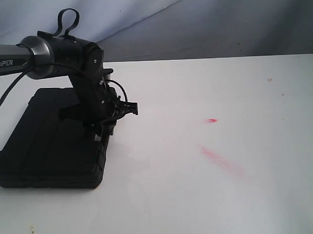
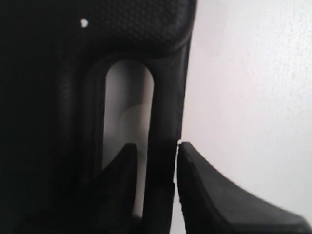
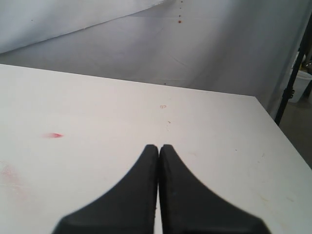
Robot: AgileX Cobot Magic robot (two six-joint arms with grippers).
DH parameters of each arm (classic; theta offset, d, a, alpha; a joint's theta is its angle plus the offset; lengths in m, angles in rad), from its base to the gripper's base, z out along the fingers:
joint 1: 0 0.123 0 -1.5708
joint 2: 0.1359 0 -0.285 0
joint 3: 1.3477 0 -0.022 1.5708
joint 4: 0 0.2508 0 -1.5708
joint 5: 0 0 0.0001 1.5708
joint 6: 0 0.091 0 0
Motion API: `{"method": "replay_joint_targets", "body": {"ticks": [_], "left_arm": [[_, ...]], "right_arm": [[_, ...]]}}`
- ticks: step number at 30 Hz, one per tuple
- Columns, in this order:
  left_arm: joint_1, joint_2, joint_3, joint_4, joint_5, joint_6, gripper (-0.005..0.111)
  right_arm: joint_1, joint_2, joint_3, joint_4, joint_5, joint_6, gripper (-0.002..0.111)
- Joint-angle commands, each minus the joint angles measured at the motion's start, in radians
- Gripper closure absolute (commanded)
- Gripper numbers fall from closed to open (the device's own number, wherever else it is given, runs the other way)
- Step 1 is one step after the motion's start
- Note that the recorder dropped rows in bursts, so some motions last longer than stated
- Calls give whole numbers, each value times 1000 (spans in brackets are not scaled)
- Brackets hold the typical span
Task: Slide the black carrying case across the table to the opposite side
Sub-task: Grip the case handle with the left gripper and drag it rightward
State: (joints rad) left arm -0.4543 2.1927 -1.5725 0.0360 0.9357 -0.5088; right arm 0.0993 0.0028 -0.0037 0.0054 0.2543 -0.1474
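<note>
Clamping the left gripper (image 1: 101,133) on the handle (image 2: 165,107) of the case (image 1: 44,136), one finger (image 2: 122,170) down in the slot (image 2: 129,97), the other just outside the edge, the bar pinched between. Holding the case flat on the left part of the tabletop (image 1: 200,197) in the exterior view, well apart from the red smudges (image 1: 219,158) to its right. Hovering the right gripper (image 3: 158,146) over bare tabletop, fingers (image 3: 136,195) pressed together on nothing.

Soft, even light; the table (image 1: 200,197) glares white, the case (image 2: 136,24) is murky (close-up blurred).
</note>
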Motion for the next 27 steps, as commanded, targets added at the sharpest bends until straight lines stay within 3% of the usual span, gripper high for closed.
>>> {"method": "replay_joint_targets", "body": {"ticks": [1,11,19,27], "left_arm": [[-5,-1,-4,-36,-26,-14,79],[-5,-1,-4,-49,-24,-14,80],[-5,-1,-4,-49,-24,-8,107],[-11,-1,-4,-54,-23,-8,107]], "right_arm": [[-8,-3,4,0,-3,0,108],[-8,-3,4,0,-3,0,108],[-8,-3,4,0,-3,0,108],[-8,-3,4,0,-3,0,108]]}}
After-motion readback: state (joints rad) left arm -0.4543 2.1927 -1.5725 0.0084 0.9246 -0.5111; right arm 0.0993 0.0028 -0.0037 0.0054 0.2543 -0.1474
